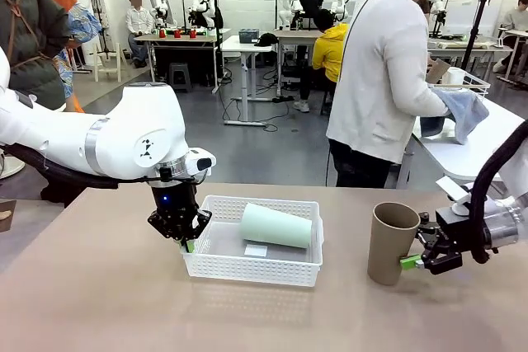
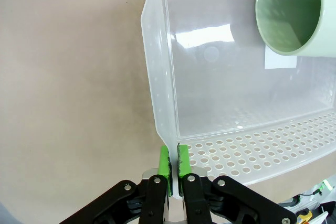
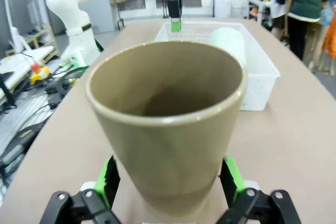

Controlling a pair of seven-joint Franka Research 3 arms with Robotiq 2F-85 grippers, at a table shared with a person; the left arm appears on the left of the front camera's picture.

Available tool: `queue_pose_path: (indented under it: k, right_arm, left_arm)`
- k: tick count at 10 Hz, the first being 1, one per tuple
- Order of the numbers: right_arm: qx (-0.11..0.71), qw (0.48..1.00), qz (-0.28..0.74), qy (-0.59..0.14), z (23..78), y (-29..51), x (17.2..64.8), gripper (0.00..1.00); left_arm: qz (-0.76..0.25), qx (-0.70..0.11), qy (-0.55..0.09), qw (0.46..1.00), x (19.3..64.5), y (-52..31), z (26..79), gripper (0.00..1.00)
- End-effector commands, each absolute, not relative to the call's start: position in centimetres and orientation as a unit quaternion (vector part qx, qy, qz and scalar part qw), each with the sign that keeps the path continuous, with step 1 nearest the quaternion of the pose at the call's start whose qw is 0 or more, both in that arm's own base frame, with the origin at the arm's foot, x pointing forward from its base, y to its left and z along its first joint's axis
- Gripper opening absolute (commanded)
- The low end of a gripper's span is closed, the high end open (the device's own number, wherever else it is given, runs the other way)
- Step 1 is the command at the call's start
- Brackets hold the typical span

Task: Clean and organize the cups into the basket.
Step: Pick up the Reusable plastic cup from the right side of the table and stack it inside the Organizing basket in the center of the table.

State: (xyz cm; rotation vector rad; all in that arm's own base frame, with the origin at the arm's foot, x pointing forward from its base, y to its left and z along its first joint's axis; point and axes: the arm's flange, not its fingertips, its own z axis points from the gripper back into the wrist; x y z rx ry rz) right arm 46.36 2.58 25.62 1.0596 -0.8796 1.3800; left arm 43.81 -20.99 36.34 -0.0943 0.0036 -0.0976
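Observation:
The white lattice basket point(image 1: 247, 267) sits mid-table with the mint green cup point(image 1: 276, 226) lying on its side inside. My left gripper point(image 1: 186, 239) is shut on the basket's left rim, whose thin wall sits between the green pads point(image 2: 164, 161). The basket point(image 2: 236, 145) and the mint cup's open mouth point(image 2: 291, 11) lie beyond them. One tan cup point(image 1: 391, 242) stands upright on the table to the right. My right gripper point(image 1: 415, 260) is shut on its lower part, a pad point(image 3: 109, 179) on each side of the cup point(image 3: 168, 124). The other tan cup is hidden.
A person point(image 1: 384, 80) stands at the far side, turned to a side table point(image 1: 470, 150), holding a blue-grey cloth point(image 1: 464, 111) around a dark object. A white wire basket point(image 1: 468, 82) sits there. Bare tabletop lies in front of the basket and between it and the tan cup.

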Motion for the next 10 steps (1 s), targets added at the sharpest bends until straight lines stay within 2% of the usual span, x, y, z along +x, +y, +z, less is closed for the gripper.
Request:
queue_pose_path:
  k: [1, 2, 3, 4, 5, 7, 8, 9, 10]
  right_arm:
    - [0.449, 0.565, 0.584, -0.372, 25.6, 4.0, 47.4, 1.00]
    - [0.457, 0.552, 0.593, -0.368, 25.6, 4.5, 47.5, 1.00]
    - [0.461, 0.544, 0.595, -0.371, 25.6, 4.5, 47.4, 0.48]
    - [0.461, 0.542, 0.596, -0.372, 25.5, 4.4, 47.4, 0.40]
    - [0.460, 0.542, 0.595, -0.374, 25.5, 4.1, 47.3, 0.00]
    - [0.456, 0.538, 0.597, -0.381, 26.0, 4.0, 46.7, 0.00]
    - [0.449, 0.546, 0.591, -0.389, 27.4, 4.0, 45.9, 0.25]
    - [0.454, 0.571, 0.562, -0.390, 30.6, 4.2, 44.1, 0.79]
    - [0.444, 0.587, 0.552, -0.392, 34.7, 4.2, 41.9, 0.79]
  left_arm:
    - [-0.052, -0.043, 0.001, 0.998, 43.8, -21.0, 36.3, 0.04]
    - [-0.052, -0.043, 0.001, 0.998, 43.8, -21.0, 36.3, 0.04]
    - [-0.052, -0.043, 0.001, 0.998, 43.8, -21.0, 36.3, 0.04]
    - [-0.052, -0.043, 0.001, 0.998, 43.8, -21.0, 36.3, 0.04]
    - [-0.052, -0.043, 0.001, 0.998, 43.8, -21.0, 36.3, 0.04]
    - [-0.052, -0.043, 0.001, 0.998, 43.8, -21.0, 36.3, 0.04]
    - [-0.052, -0.043, 0.001, 0.998, 43.8, -21.0, 36.3, 0.04]
    - [-0.052, -0.043, 0.001, 0.998, 43.8, -21.0, 36.3, 0.04]
    - [-0.052, -0.043, 0.001, 0.998, 43.8, -21.0, 36.3, 0.04]
